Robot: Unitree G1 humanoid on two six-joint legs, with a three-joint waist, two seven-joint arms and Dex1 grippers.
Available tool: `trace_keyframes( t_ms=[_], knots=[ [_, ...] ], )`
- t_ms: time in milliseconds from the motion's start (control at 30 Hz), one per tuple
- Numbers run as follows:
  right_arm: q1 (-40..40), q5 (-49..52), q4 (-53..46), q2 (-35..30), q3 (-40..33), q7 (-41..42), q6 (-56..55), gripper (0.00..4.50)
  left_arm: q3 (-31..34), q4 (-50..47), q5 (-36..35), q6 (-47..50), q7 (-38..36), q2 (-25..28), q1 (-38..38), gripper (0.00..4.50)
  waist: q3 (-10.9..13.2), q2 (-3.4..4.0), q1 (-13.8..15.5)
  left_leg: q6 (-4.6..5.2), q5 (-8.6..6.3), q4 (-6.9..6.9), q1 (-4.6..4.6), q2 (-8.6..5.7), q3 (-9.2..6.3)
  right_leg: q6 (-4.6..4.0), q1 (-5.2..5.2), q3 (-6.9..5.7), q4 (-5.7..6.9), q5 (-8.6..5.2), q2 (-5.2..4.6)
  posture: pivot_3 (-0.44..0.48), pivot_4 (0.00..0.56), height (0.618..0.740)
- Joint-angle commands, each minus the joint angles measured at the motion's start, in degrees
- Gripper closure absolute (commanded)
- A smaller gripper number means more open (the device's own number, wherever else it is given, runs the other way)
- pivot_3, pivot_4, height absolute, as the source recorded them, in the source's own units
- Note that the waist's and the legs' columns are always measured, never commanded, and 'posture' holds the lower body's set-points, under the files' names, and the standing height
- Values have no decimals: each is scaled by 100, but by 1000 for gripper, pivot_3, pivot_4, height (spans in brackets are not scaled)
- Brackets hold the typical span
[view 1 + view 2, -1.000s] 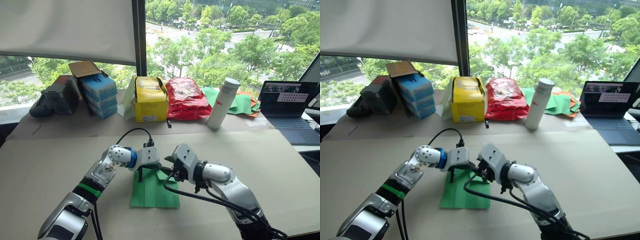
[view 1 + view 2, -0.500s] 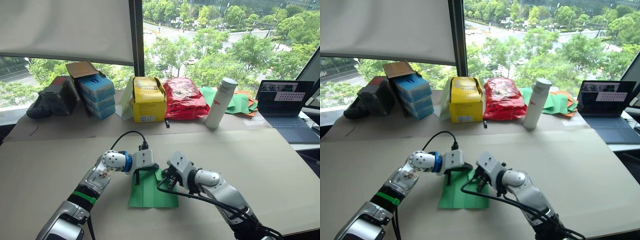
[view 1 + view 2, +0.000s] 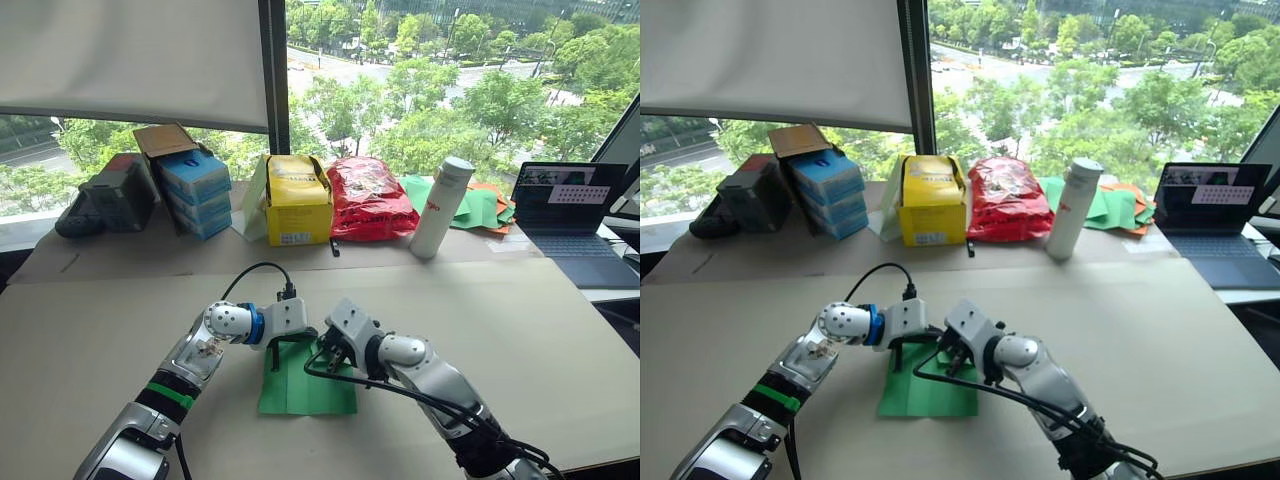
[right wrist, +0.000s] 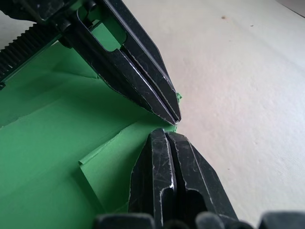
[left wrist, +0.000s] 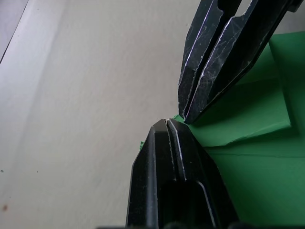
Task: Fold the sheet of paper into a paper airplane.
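The green sheet of paper (image 3: pixel 300 385) lies flat on the table in front of me, with small folded flaps (image 5: pixel 248 109) along its far edge. My left gripper (image 3: pixel 312 336) and right gripper (image 3: pixel 322 345) meet tip to tip at that far edge. In the left wrist view my left gripper (image 5: pixel 167 123) is shut, and the right gripper (image 5: pixel 187 116) comes in from the other side, also shut. The right wrist view has the same meeting: right gripper (image 4: pixel 165 132) against left gripper (image 4: pixel 174 117), both tips down at the paper's corner. No paper shows between either pair of fingers.
Along the back of the table (image 3: pixel 560 330) stand blue boxes (image 3: pixel 195 185), a yellow box (image 3: pixel 300 200), a red bag (image 3: pixel 372 197), a white bottle (image 3: pixel 444 205), a heap of green and orange sheets (image 3: pixel 485 205) and a laptop (image 3: pixel 572 215). A black cable (image 3: pixel 255 270) loops over my left wrist.
My right arm has dropped lower and slid left, bringing its fingertips against the left gripper's tips at the paper's far edge. The left gripper has hardly moved. The camera shifted slightly.
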Motion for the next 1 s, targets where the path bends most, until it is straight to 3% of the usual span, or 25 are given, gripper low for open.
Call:
trace_keyframes(
  t_ms=[33,1000],
  knots=[
    [166,-35,155,-134,134,-31,478,4483,-224,147,190,257,-64,0,184,4500,-8,0,7,1,0,0,0,0,0,0,0,0,0,0,-1,0,150,740],
    [1437,595,-1884,-1476,-213,20,1556,4483,-302,6,210,364,-45,1,194,4500,-24,-4,139,53,-33,0,14,1,-4,1,11,-3,-25,0,-21,0,150,740]
  ],
)
